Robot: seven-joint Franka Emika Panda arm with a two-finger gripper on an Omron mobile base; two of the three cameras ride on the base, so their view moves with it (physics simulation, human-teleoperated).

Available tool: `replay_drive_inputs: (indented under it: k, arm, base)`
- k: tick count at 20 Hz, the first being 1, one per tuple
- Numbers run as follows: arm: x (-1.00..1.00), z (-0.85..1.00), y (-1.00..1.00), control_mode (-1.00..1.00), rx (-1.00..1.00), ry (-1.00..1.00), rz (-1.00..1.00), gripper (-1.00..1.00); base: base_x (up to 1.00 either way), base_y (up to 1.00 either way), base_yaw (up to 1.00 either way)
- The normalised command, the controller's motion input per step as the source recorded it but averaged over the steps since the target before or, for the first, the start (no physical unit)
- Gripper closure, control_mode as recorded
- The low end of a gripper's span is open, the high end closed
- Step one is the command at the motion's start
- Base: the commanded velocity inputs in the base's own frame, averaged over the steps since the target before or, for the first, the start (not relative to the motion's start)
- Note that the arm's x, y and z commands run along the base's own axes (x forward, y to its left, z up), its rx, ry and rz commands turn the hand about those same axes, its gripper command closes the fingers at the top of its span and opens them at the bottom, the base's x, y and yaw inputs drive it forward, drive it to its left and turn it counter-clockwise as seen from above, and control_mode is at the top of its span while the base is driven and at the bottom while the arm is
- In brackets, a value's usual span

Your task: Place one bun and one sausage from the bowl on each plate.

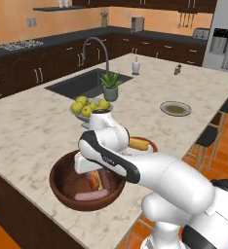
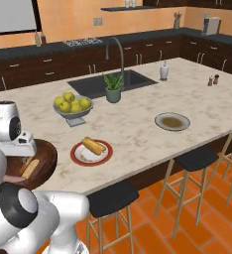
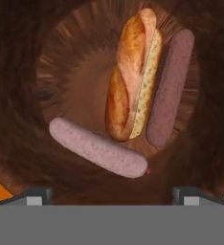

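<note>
The dark-brown wooden bowl (image 1: 62, 188) stands at the counter's near edge. My gripper (image 1: 93, 177) hangs open just above its middle, pointing straight down. In the hand view the bowl (image 3: 71, 72) holds a golden bun (image 3: 133, 76), a pale pink sausage (image 3: 97, 149) and a darker sausage (image 3: 170, 88), with nothing between my fingertips (image 3: 35, 195). Right of the bowl, the white red-rimmed plate (image 2: 76, 157) carries one bun (image 2: 94, 145) and no sausage that I can see. The grey plate (image 2: 172, 121) with the olive-brown centre lies farther right and is bare.
A grey footed bowl of yellow-green fruit (image 1: 89, 108) stands behind the wooden bowl. Beyond it are a potted plant (image 1: 110, 86) and the sink (image 1: 86, 83) with its faucet. Bar stools (image 2: 110, 198) line the counter's near side on the right.
</note>
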Motion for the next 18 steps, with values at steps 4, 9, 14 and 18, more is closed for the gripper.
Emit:
replay_drive_inputs:
  k: [4,9,14,18]
  arm:
    - [0.45,-0.40,-0.09,-1.00,0.00,0.06,-0.11,-1.00]
    - [0.74,-0.41,0.11,-1.00,-0.01,0.05,-0.35,-1.00]
    - [0.20,-0.18,0.07,-1.00,0.00,0.01,-0.01,-1.00]
    - [0.00,-0.34,0.16,-1.00,-0.01,0.05,0.00,-1.00]
  base:
    - [0.00,0.00,0.00]
    - [0.00,0.00,0.00]
    - [0.00,0.00,0.00]
    - [0.00,0.00,0.00]
